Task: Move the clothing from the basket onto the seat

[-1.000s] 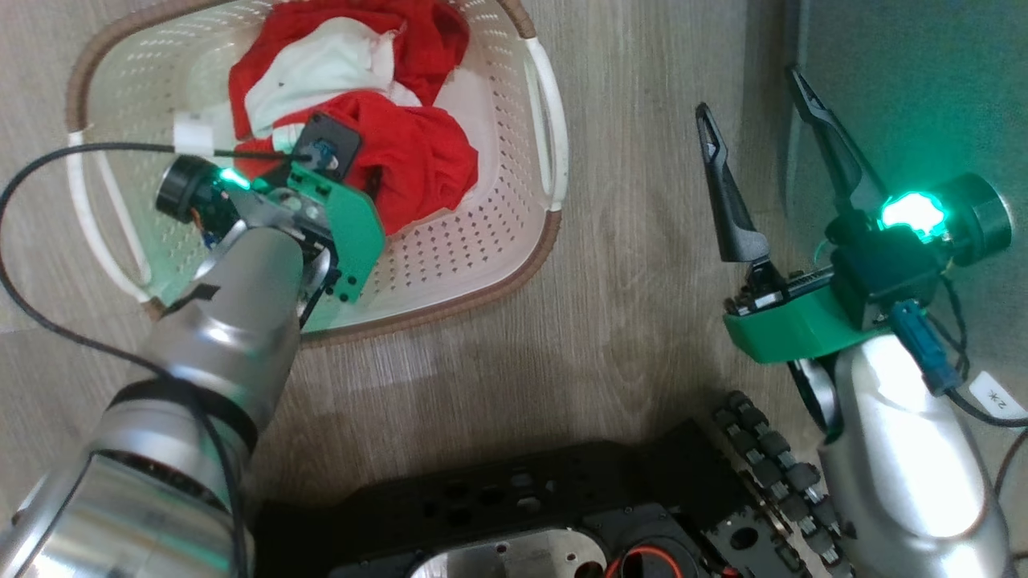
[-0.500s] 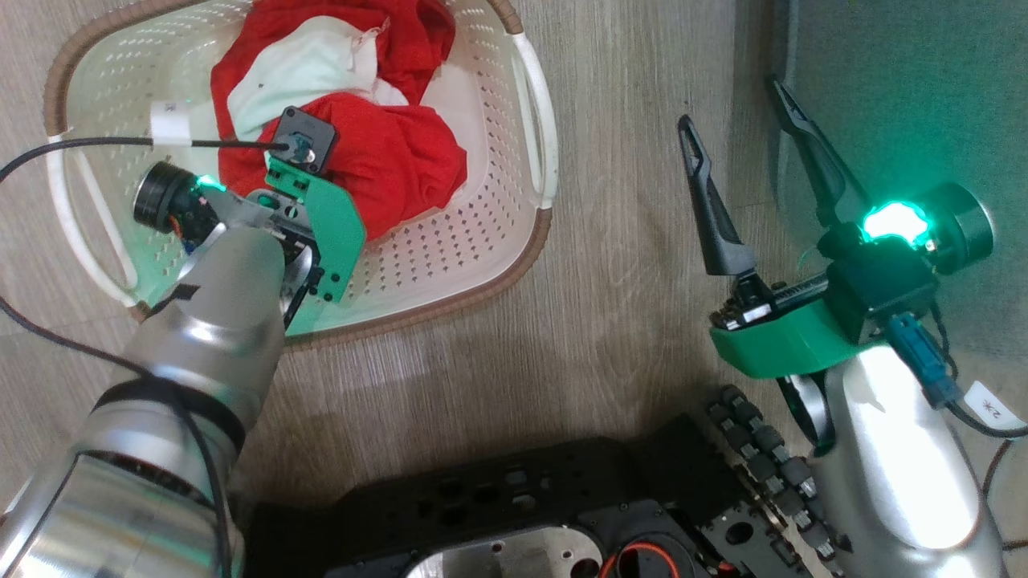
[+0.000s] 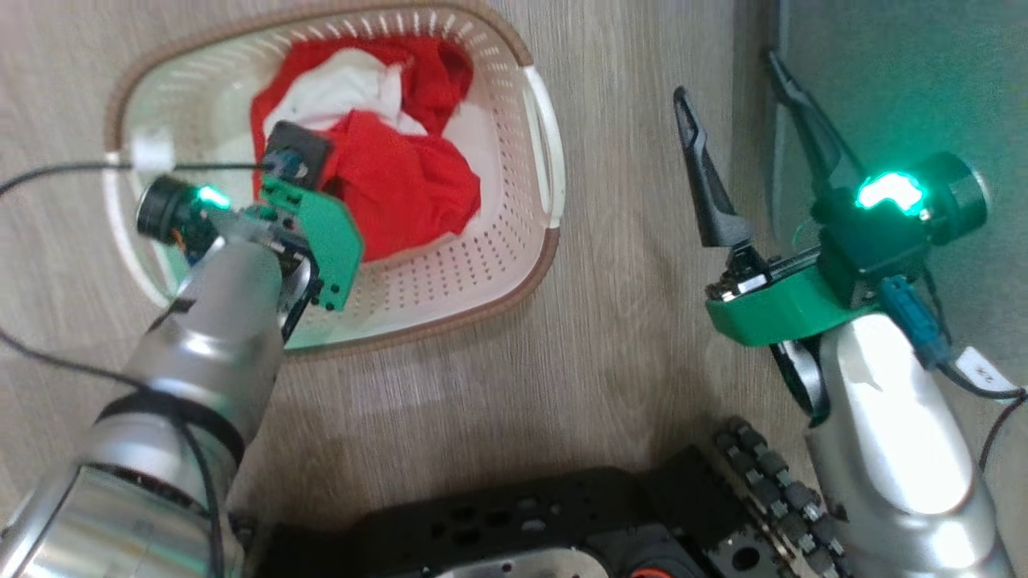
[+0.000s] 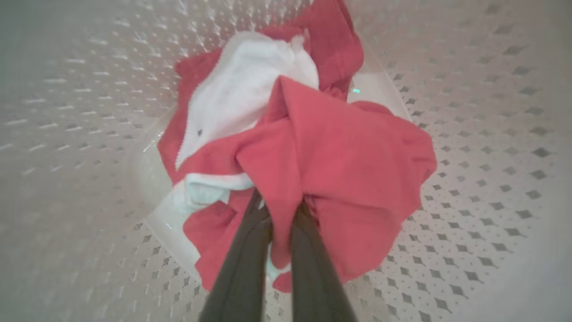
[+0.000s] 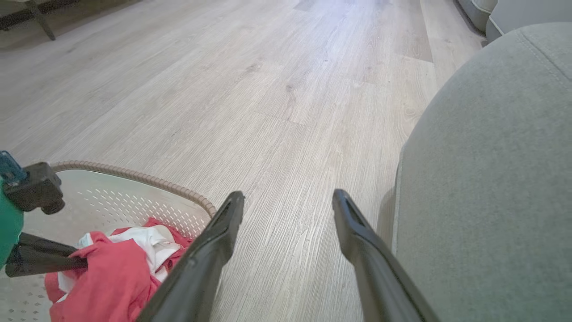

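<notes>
Left wrist view: left gripper (image 4: 279,210) pinches red clothing (image 4: 348,156) in basket (image 4: 469,134). Right wrist view: right gripper (image 5: 288,199) wide, seat (image 5: 491,156) 3 o'clock.

Red-white clothing (image 3: 409,193) heaped in cream basket (image 3: 454,273); grey seat (image 5: 491,179) nearby.

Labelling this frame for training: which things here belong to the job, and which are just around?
Job: clothing, basket, seat, left gripper (fingers pinching red fabric), right gripper (open).
Just around: wood floor, robot's black base.
</notes>
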